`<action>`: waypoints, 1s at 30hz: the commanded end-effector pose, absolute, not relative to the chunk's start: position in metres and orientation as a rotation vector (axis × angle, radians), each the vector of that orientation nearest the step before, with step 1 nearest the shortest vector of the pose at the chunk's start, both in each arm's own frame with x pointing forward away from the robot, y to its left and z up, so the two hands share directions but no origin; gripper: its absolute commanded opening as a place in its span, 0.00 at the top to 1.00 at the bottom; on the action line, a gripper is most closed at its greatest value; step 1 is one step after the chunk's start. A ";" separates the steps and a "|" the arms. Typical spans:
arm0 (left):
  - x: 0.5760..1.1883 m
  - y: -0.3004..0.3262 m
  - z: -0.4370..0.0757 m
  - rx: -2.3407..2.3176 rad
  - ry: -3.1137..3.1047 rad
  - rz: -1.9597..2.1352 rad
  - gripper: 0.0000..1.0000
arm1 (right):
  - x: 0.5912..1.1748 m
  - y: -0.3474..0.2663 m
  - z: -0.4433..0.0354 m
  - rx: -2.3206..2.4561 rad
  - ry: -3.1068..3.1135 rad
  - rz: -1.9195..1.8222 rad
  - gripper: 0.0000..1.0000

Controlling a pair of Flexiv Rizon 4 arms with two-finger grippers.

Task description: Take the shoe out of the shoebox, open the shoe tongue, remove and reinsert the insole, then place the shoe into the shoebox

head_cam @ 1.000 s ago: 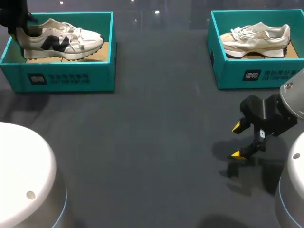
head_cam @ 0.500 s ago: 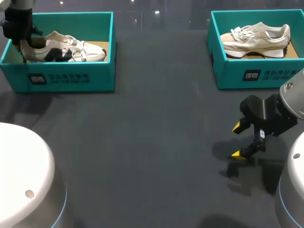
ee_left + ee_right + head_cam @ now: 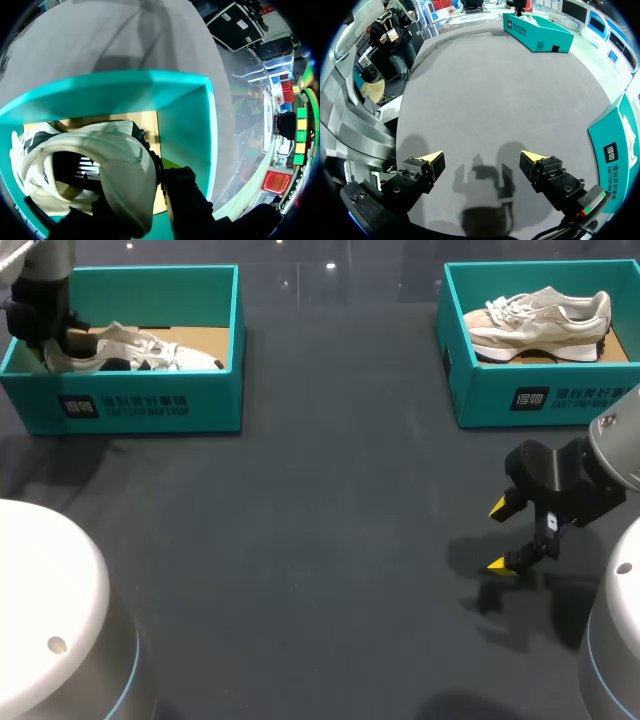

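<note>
One second has brought the shoe [image 3: 140, 348] from raised above the left box [image 3: 140, 405] down inside it. The left jaws clamp its heel, so the final placing looks nearly done, with only the release left. Right jaws hang open over the tabletop [image 3: 320, 540], well apart. Dark print marks the box front, too small to read.
</note>
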State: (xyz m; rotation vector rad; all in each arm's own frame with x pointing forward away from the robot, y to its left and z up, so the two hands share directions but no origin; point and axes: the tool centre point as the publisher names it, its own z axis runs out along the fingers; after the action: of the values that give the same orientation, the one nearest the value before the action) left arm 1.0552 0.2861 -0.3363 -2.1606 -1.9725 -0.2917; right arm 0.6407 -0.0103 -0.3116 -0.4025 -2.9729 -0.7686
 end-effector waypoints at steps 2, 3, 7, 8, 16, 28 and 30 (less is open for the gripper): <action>1.058 0.285 -0.345 -2.161 -1.964 -0.292 1.00 | 0.639 -0.011 -0.311 -0.404 -2.976 -0.768 0.00; 1.058 0.284 -0.347 -2.163 -1.962 -0.294 1.00 | 0.639 -0.011 -0.311 -0.404 -2.976 -0.768 0.00; 1.058 0.284 -0.353 -2.169 -1.938 -0.295 1.00 | 0.639 -0.011 -0.311 -0.404 -2.976 -0.768 0.00; 1.058 0.284 -0.354 -2.169 -1.936 -0.294 1.00 | 0.639 -0.011 -0.311 -0.404 -2.976 -0.768 0.00; 1.057 0.288 -0.364 -2.180 -1.921 -0.278 1.00 | 0.639 -0.011 -0.311 -0.404 -2.976 -0.768 0.00; 1.059 0.292 -0.370 -2.170 -1.934 -0.261 0.88 | 0.639 -0.011 -0.311 -0.404 -2.976 -0.768 0.00; 1.059 0.292 -0.367 -2.171 -1.934 -0.263 0.78 | 0.639 -0.011 -0.311 -0.404 -2.976 -0.768 0.00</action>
State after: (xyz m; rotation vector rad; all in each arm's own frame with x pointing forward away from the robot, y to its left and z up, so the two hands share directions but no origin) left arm 1.0581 0.2903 -0.3696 -2.1715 -1.9360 -0.2637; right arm 0.6407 -0.0103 -0.3116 -0.4025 -2.9729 -0.7686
